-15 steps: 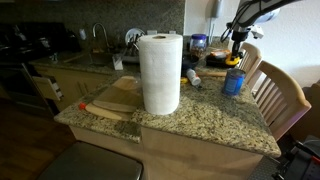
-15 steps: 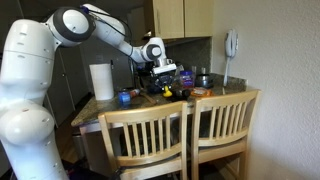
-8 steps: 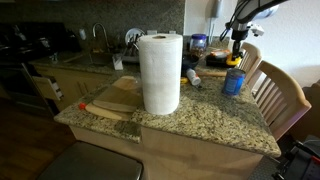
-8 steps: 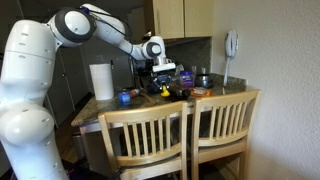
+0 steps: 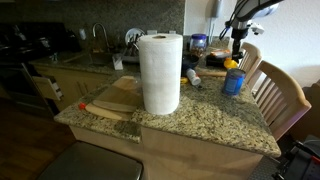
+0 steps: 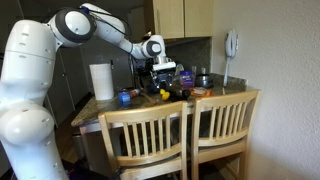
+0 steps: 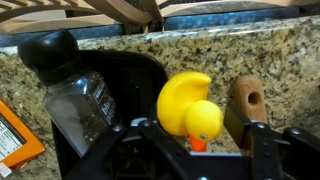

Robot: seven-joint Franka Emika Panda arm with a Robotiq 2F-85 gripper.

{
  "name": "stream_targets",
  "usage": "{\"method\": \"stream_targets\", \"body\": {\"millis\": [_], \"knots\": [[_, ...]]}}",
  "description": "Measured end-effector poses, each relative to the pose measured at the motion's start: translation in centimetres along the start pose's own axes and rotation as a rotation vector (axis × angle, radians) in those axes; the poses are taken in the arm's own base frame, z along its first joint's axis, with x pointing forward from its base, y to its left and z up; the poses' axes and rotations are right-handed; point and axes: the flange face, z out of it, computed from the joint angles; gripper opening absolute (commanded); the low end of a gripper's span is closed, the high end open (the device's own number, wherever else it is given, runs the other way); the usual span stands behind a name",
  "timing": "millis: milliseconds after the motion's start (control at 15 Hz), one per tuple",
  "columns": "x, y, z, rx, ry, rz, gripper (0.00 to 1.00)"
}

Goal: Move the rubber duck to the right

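Note:
The rubber duck [image 7: 188, 103] is small and bright yellow with an orange beak. In the wrist view it is falling toward the speckled granite counter [image 7: 200, 50], between my gripper's [image 7: 190, 120] two black fingers. The jaws stand apart around it, with a thin gap beside the duck's head on the right finger's side. In both exterior views the duck [image 5: 232, 63] [image 6: 165, 90] is in the air above the counter's far end, directly under the gripper [image 5: 237, 48] [image 6: 163, 80].
A clear shaker with a black cap [image 7: 75, 95] stands close on one side of the duck and a wooden utensil's handle [image 7: 248, 98] on the other. A blue can [image 5: 234, 82], a white paper-towel roll [image 5: 160, 72] and a cutting board [image 5: 110, 105] share the counter. Wooden chairs [image 5: 280, 95] line its edge.
The jaws were shut on the duck and now stand apart around it. The arm has hardly moved and the duck is falling from the jaws.

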Motion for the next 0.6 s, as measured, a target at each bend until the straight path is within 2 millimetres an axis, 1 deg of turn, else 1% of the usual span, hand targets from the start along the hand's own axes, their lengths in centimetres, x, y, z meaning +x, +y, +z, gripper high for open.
{"method": "stream_targets", "body": {"millis": [67,400,600], "knots": [[0.02,0.02,-0.05,-0.001,0.001,-0.002,1.00],[0.08,0.11,-0.27,-0.004,0.004,-0.002,1.00],[0.39,0.48,-0.73,-0.037,0.034,0.000,1.00]]}}
